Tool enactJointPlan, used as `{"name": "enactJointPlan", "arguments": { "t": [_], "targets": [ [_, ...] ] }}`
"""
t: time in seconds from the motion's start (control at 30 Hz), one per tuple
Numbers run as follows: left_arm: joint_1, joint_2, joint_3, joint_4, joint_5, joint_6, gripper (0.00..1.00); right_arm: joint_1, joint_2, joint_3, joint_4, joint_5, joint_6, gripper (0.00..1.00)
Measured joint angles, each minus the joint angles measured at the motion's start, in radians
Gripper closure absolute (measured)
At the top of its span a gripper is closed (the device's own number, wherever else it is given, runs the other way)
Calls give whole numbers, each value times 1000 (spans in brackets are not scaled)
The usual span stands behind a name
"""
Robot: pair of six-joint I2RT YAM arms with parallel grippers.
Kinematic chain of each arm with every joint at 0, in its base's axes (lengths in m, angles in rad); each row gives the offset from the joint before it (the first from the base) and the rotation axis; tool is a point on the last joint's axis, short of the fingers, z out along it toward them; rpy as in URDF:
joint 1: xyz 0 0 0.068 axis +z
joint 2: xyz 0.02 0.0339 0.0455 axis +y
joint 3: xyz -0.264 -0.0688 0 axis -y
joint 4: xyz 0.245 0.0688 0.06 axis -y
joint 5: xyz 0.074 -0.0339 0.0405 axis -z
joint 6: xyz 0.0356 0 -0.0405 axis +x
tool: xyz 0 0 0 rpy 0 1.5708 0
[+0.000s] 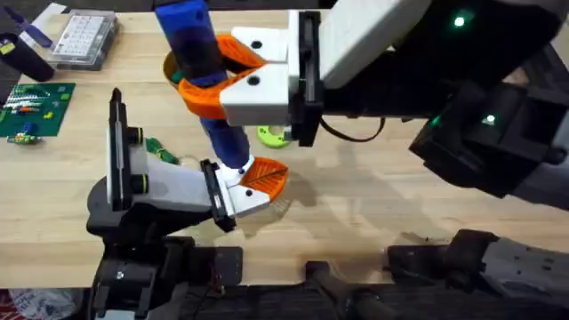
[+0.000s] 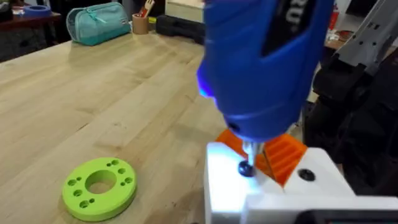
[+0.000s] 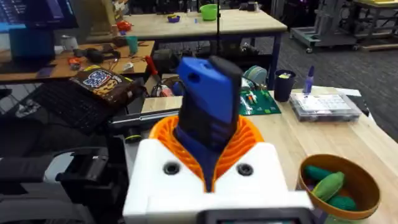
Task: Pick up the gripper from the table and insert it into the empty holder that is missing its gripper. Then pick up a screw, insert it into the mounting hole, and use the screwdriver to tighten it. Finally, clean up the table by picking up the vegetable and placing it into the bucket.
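While your right gripper [image 1: 233,82] clamps its orange ribbed pads around the blue screwdriver [image 1: 206,78], you are in the screw-tightening step. In the overhead view the tool stands nearly upright over the middle of the table, its lower end coming down onto the white base of the left gripper's own finger. The left wrist view shows the thin silver bit sitting on a dark screw [image 2: 245,168] in the white mounting face, with orange ribbing just beside it and a blue light glowing on the tool's body. The left claw looks closed, with nothing seen between its fingers.

Your next move calls for keeping the bit square on the screw head and pressing straight down while it drives; any tilt would likely let the bit slip off. Hold the left arm steady.

Clean-up is not yet done. The vegetable [image 1: 163,151] lies on the table just beside the left arm, while the bucket [image 3: 339,184] stands beyond the screwdriver, already holding some green toy pieces. The lime-green ring [image 2: 99,187] rests flat nearby and is not part of the job.
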Motion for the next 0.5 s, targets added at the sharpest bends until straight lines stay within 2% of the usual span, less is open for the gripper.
{"name": "enactJointPlan", "arguments": {
  "t": [0.5],
  "targets": [
    [0, 0, 0, 0, 0, -5, 987, 0, 26, 0, 9, 0, 3, 975]
  ]
}}
